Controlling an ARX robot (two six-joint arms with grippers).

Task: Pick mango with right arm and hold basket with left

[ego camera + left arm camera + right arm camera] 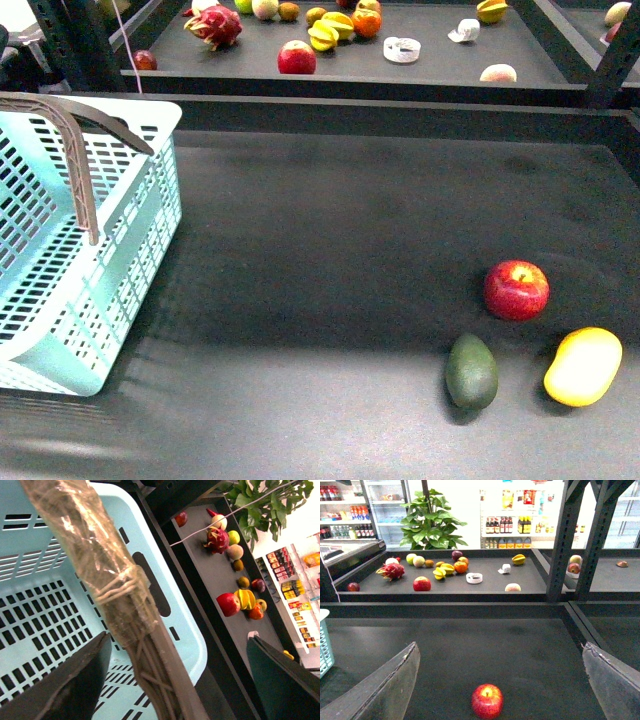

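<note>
**Both grippers wide open; mango lies free at the near right**

From my front camera, the basket (130,200) sits at the far left of the table (350,250), upright, so that its open top faces up. One handle (80,170) arches up over its rim. Neither arm shows in this view.

The left wrist camera looks down into the basket. The left gripper (178,639) is spread wide and grips nothing. The film-wrapped handle runs between its two fingers (70,685), closer to one of them. I cannot tell whether it touches that finger.

Moving right across the table, the middle is bare dark surface. The dark green avocado (471,371) lies near the front edge, and the red apple (516,289) sits just behind it and to its right. The mango (583,366) is furthest right, flat on the table beside the avocado with a gap between them, and apart from the apple too.

The right gripper (500,646) is also fully open and empty. Through its camera the red apple sits on the table ahead, between the lines of the two fingers (385,690) and touching neither. Beyond it is the back shelf (485,582) with its scattered fruit.
</note>
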